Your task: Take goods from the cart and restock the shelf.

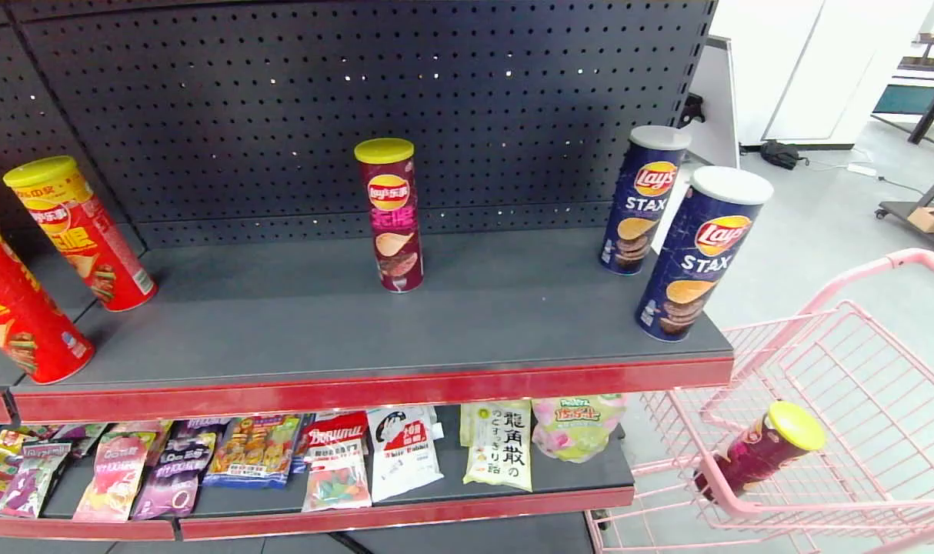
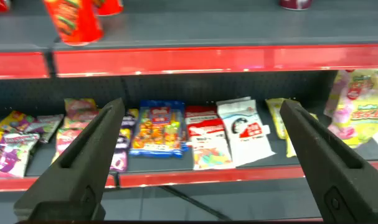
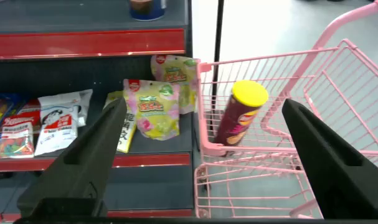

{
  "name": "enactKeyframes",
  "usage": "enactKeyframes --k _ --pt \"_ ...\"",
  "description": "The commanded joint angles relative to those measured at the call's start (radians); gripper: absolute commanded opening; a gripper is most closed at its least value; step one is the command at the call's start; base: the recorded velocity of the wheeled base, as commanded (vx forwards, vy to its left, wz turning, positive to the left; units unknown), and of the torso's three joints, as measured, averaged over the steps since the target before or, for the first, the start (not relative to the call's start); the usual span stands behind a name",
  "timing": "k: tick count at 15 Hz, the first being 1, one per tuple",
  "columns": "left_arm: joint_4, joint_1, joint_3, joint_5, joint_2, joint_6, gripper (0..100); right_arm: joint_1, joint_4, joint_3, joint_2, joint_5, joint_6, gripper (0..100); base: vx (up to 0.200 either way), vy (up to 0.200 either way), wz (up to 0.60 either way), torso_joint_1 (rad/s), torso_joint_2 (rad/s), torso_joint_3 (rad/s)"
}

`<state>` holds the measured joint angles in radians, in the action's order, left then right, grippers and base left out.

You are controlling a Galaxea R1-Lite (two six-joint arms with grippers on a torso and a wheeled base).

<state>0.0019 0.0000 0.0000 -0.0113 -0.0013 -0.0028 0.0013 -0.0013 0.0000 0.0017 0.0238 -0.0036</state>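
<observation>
Presently: one maroon can point(image 1: 759, 450), yellow-lidded, leans in a corner of the pink cart point(image 1: 890, 263), just beside the shelf's point(image 1: 321, 323) right end. The shelf carries one matching can point(image 1: 390, 215) upright mid-board, two blue cans point(image 1: 698, 254) at its right end and red cans point(image 1: 82, 231) at its left. Stock is grouped by kind, so the gap beside the match probably suits the restock. Right hand point(image 3: 204, 107): fingers apart, empty, facing the cart. Left hand point(image 2: 201, 109): likewise apart, facing the snack bags point(image 1: 405, 450) below. The cart's floor and the leftmost red can are cut off.

Yellow-lidded maroon chip can point(image 1: 752, 454) leans tilted inside the pink cart point(image 1: 836, 509), seemingly against its rim.
</observation>
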Motion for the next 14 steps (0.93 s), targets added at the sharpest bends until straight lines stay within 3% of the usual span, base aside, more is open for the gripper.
enactKeyframes --k 1,6,14 --pt "0.0 0.0 0.0 -0.001 0.001 0.0 100 0.0 0.0 0.0 0.0 0.001 -0.001 100 0.0 -0.2 0.0 0.002 0.01 0.007" --pt "0.001 0.0 0.0 0.001 0.001 0.0 100 0.0 -0.002 0.0 0.0 -0.001 0.002 100 0.0 -0.16 0.0 0.0 0.0 0.004" --pt "0.0 0.0 0.0 0.001 0.001 0.0 100 0.0 -0.002 0.0 0.0 -0.002 0.005 100 0.0 0.0 -0.6 0.004 0.0 0.002"
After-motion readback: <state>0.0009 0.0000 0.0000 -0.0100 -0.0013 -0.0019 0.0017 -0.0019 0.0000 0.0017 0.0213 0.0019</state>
